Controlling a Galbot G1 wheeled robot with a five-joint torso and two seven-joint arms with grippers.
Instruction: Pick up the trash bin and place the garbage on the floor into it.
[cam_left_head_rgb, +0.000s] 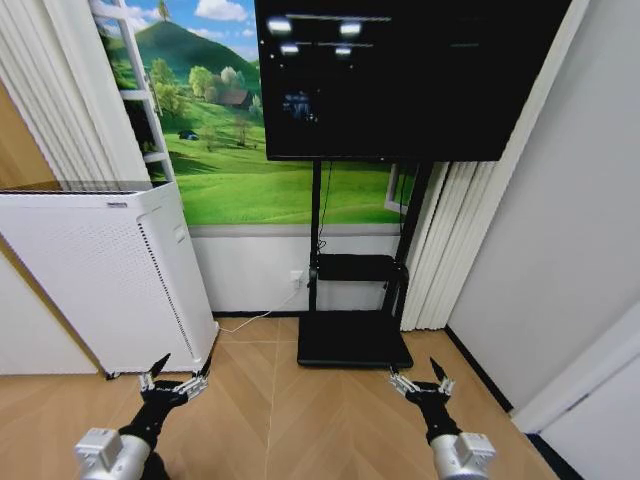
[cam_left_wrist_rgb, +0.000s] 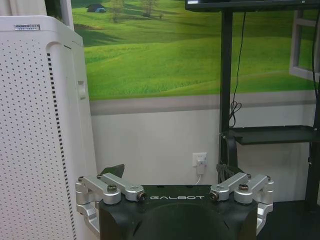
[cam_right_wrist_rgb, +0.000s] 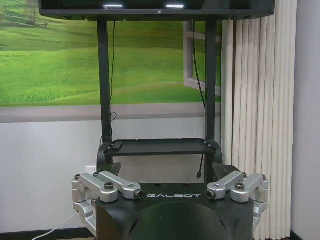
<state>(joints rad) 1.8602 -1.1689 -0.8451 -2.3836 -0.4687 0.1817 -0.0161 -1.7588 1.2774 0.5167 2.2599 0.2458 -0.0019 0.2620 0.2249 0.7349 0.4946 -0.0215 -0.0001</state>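
Observation:
The trash bin and the garbage are out of view. The floor (cam_left_head_rgb: 300, 420) is light herringbone wood and stretches ahead of me. My left gripper (cam_left_head_rgb: 180, 372) hangs low on the left, just in front of the white appliance, open with nothing between its fingers. My right gripper (cam_left_head_rgb: 420, 378) hangs low on the right, near the corner of the TV stand's base, also open and holding nothing. In the left wrist view the left gripper (cam_left_wrist_rgb: 170, 172) points at the wall, and in the right wrist view the right gripper (cam_right_wrist_rgb: 167, 170) faces the stand's shelf.
A tall white perforated appliance (cam_left_head_rgb: 100, 270) stands at the left. A black TV stand with a flat base (cam_left_head_rgb: 352, 340) and a large screen (cam_left_head_rgb: 400, 70) is straight ahead. A white cable (cam_left_head_rgb: 250, 322) lies by the skirting. Walls and curtains (cam_left_head_rgb: 440, 250) close the right side.

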